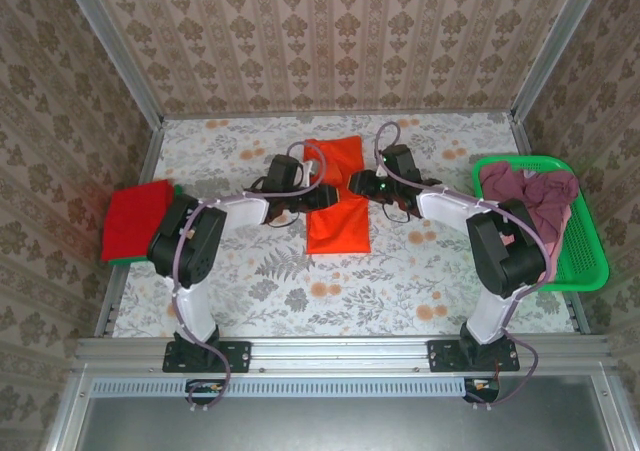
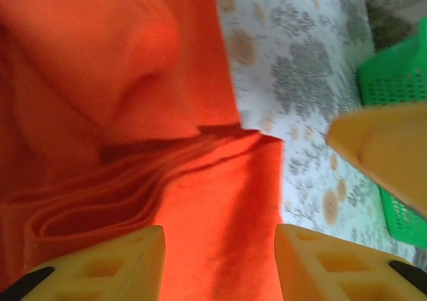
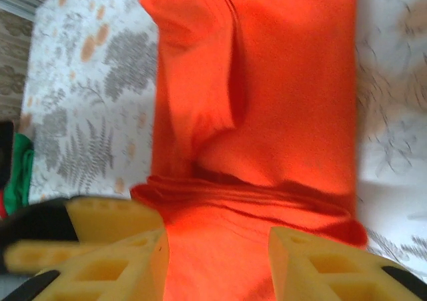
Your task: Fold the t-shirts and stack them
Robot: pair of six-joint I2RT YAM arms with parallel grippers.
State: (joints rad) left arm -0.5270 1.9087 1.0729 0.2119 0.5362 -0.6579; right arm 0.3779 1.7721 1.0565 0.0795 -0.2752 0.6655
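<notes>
The bright orange t-shirt point(image 1: 337, 199) lies in the middle of the table, its near part folded over into a thick layered edge point(image 2: 100, 207). My left gripper point(image 1: 301, 205) sits at its left side and my right gripper point(image 1: 363, 185) at its right side, facing each other. Both show their jaws apart, low over the orange cloth point(image 3: 267, 81), which spreads flat across each gap: left gripper point(image 2: 220, 247), right gripper point(image 3: 217, 247). A folded red t-shirt point(image 1: 136, 219) rests on a dark green one point(image 1: 124, 259) at the table's left edge. Mauve t-shirts point(image 1: 527, 189) are heaped in the basket.
The bright green mesh basket point(image 1: 585, 251) stands at the right edge of the table and also appears in the left wrist view point(image 2: 393, 81). A yellow finger of the right gripper point(image 2: 387, 151) pokes into the left wrist view. Bare floral tabletop point(image 1: 300, 291) lies in front of the shirt.
</notes>
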